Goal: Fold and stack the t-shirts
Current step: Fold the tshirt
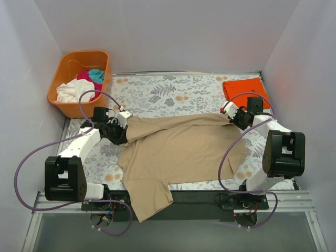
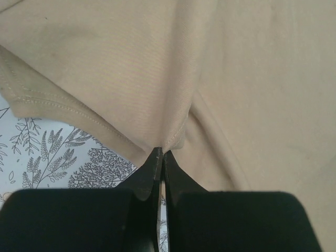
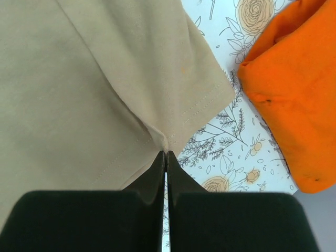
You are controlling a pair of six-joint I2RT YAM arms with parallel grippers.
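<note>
The large tan-beige t-shirt point(image 1: 178, 149) lies spread across the middle of the table, one part hanging over the near edge. My left gripper point(image 1: 119, 130) is shut on its left hemmed edge point(image 2: 168, 137). My right gripper point(image 1: 234, 116) is shut on its right hemmed edge point(image 3: 167, 140). Both pinch the cloth just above the table. The bright orange t-shirt point(image 1: 244, 90) lies folded at the back right, also in the right wrist view point(image 3: 294, 94). White point(image 1: 71, 92), magenta point(image 1: 84, 76) and teal point(image 1: 97, 76) shirts lie in the basket.
The rigid orange plastic basket point(image 1: 65, 63) stands at the back left, on the floral tablecloth point(image 1: 157, 94). White walls close in on both sides and the back. The black table edge point(image 1: 199, 197) runs along the front between the arm bases.
</note>
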